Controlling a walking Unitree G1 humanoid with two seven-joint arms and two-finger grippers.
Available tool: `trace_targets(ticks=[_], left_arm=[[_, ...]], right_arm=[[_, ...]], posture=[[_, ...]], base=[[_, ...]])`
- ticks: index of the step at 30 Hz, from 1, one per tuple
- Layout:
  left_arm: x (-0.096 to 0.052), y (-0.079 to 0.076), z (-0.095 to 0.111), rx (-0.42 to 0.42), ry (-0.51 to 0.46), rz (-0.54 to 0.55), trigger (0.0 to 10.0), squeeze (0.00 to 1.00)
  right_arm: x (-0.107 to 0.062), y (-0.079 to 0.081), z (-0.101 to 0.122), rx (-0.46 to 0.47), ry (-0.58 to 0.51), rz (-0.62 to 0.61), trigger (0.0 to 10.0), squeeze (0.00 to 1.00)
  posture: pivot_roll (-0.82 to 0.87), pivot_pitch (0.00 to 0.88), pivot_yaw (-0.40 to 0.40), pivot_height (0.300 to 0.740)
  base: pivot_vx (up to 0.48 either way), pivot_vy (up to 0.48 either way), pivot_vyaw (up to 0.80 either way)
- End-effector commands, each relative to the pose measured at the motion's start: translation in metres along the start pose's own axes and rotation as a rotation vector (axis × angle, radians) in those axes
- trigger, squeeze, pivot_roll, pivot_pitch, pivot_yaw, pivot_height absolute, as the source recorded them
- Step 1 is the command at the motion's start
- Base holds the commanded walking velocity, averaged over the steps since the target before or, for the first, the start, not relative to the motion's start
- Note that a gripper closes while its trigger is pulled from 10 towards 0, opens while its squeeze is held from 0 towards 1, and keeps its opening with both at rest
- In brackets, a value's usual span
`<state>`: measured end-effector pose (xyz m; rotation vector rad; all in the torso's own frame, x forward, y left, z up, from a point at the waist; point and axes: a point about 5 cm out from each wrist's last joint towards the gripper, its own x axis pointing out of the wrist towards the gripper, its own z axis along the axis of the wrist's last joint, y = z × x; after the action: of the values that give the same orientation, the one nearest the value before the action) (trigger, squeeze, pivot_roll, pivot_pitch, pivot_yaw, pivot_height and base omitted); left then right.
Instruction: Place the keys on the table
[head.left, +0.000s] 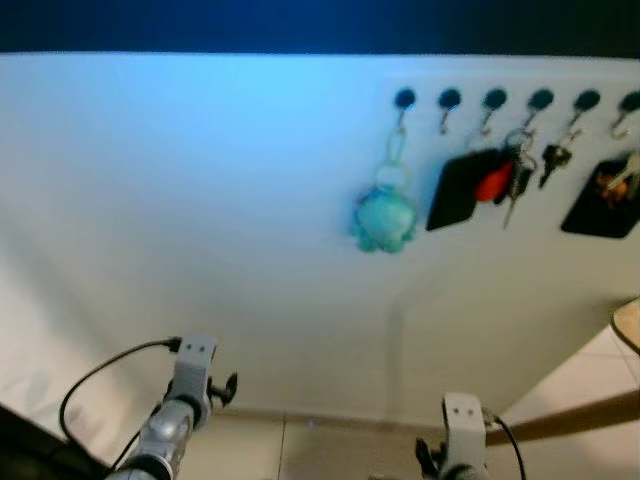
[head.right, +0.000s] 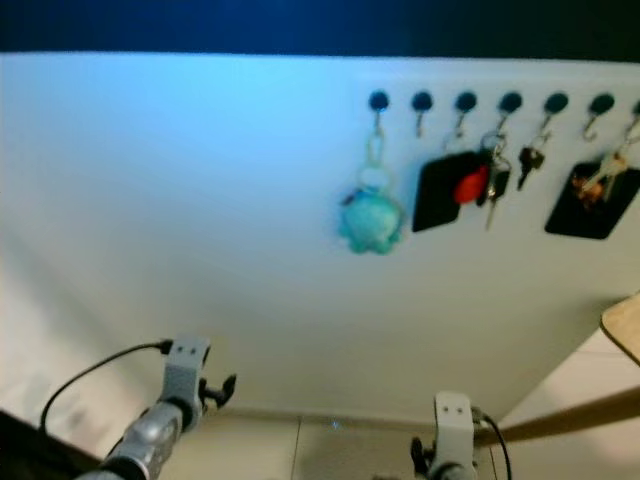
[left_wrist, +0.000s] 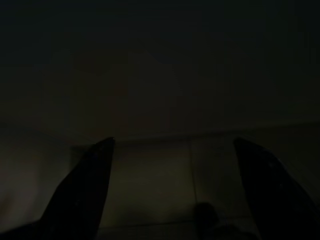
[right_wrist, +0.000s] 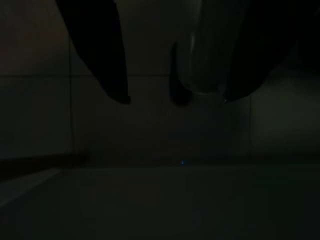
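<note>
White wall (head.left: 200, 200) takes up most of what the head camera sees, with a row of dark hooks (head.left: 494, 98) up on the right side and stuff hanging off them. The keys (head.left: 519, 180) hang from one of the middle hooks, bunched with a red tag (head.left: 493, 184) and touching a flat black fob (head.left: 462, 187) next to them. There's also a teal plush keychain (head.left: 384, 218) dangling from the leftmost hook, a smaller set of keys (head.left: 553, 158) one hook further right than the red-tagged bunch, and another black fob (head.left: 600, 200) at the far right edge. Both arms hang low near the tiled floor (head.left: 330, 440), so the keys are way above and well apart from either set of fingers, more over to the right arm's side. The left gripper (left_wrist: 172, 165) shows up in its very dark wrist shot with its two fingers (left_wrist: 87, 190) spread wide and nothing between them, floor tiles past the tips. The right gripper (right_wrist: 175, 97) is also dark, its fingers (right_wrist: 105, 60) apart and holding nothing. A bit of wooden table (head.left: 630, 325) pokes in at the right edge.
</note>
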<state>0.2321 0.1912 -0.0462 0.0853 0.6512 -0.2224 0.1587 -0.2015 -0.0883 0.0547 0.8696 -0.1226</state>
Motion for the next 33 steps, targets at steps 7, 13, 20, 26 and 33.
trace_targets(ticks=[7, 13, 20, 26, 33], left_arm=[[-0.0017, -0.0004, -0.0037, 0.042, 0.014, -0.023, 10.0, 0.0], [-0.0014, -0.0011, -0.003, 0.037, 0.007, -0.025, 10.0, 0.0], [-0.0011, -0.0008, -0.0022, 0.029, 0.002, -0.016, 10.0, 0.0], [-0.0014, 0.0017, -0.0015, 0.054, -0.004, 0.02, 10.0, 0.0], [-0.0014, 0.0003, -0.0013, 0.049, -0.011, 0.004, 10.0, 0.0]], right_arm=[[-0.0005, -0.0002, -0.0018, 0.015, 0.004, -0.005, 10.0, 0.0], [-0.0007, -0.0008, -0.0019, 0.015, 0.004, -0.005, 10.0, 0.0], [-0.0008, -0.0007, -0.0024, 0.021, 0.004, -0.005, 10.0, 0.0], [-0.0011, -0.0009, -0.0028, 0.023, 0.001, -0.007, 10.0, 0.0], [-0.0018, -0.0026, -0.0041, 0.045, 0.0, -0.021, 10.0, 0.0]], posture=[[0.04, 0.026, 0.014, 0.74], [0.04, 0.025, 0.011, 0.74], [0.04, 0.026, 0.013, 0.74], [0.04, 0.027, 0.016, 0.74], [0.03, 0.026, 0.021, 0.74]], base=[[0.0, -0.48, 0.0], [0.0, -0.4, 0.0], [0.0, 0.0, 0.0], [0.0, 0.0, 0.0], [0.0, 0.0, -0.2]])
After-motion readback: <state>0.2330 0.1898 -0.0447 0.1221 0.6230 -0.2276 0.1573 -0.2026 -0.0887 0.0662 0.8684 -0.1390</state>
